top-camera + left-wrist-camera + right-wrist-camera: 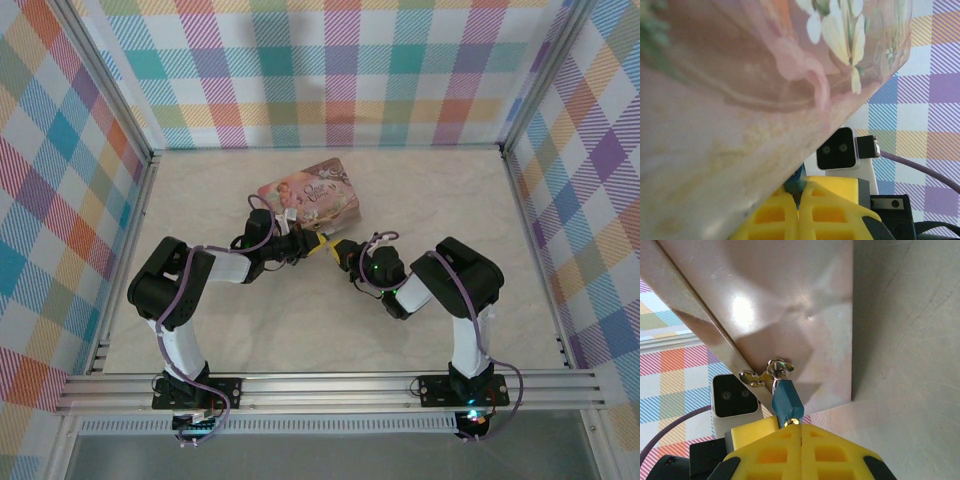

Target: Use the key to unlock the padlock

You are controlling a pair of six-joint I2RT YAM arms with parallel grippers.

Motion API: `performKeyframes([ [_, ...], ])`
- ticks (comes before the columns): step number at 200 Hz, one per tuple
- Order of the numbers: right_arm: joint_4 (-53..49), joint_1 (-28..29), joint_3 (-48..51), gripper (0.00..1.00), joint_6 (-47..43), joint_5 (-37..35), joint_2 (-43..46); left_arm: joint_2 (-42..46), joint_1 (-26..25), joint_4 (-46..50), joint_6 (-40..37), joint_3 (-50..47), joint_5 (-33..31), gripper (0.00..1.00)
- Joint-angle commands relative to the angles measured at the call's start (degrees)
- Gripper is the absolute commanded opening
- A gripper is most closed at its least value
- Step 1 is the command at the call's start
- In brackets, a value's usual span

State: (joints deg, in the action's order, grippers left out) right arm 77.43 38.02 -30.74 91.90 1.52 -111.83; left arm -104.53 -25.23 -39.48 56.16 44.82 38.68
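Note:
A small teal padlock (786,399) hangs by its silvery shackle from the clasp (756,377) on the edge of the pink illustrated tin (310,195). My right gripper (801,426) is shut at the padlock's lower end, where a brass bit of the key (794,420) shows; the rest of the key is hidden between the fingers. My left gripper (799,194) is shut from the opposite side, with the padlock (798,181) pinched at its tips under the tin (740,100). In the top view both grippers meet at the tin's near edge, left (312,243) and right (338,250).
The tin (790,300) lies tilted toward the back of the beige table (450,200), just beyond the grippers. Plaid walls (330,70) close in three sides. The two wrists face each other closely, each camera seeing the other's yellow fingers.

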Motion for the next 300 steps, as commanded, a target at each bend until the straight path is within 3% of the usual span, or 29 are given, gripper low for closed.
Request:
performKeyframes([
  [1, 3.17, 0.51, -2.31, 0.00, 1.17, 0.01, -2.60, -0.21, -0.87, -2.79, 1.48, -0.34, 6.06, 0.02],
  [88, 2.72, -0.49, -8.48, 0.00, 0.37, 1.81, -6.17, 0.53, -1.31, -1.96, 0.76, -0.51, 7.23, 0.01],
  [171, 3.17, -2.07, -5.83, 0.00, 0.21, 3.92, -6.10, 1.37, -1.22, -0.16, -0.88, -0.60, 6.41, 0.01],
  [216, 3.00, -2.05, -9.68, 0.00, 0.13, 6.33, -7.42, 1.34, -1.48, 0.89, -1.58, -0.54, 6.30, 0.01],
  [249, 3.17, -2.03, -9.55, 0.00, -0.49, 7.24, -8.18, 3.10, -1.40, 7.34, -5.75, -0.59, 3.54, 0.14],
  [300, 3.17, -1.99, -10.51, 0.00, -1.15, 7.62, -9.89, 3.68, -1.15, 8.46, -6.52, -0.91, 1.45, 0.37],
])
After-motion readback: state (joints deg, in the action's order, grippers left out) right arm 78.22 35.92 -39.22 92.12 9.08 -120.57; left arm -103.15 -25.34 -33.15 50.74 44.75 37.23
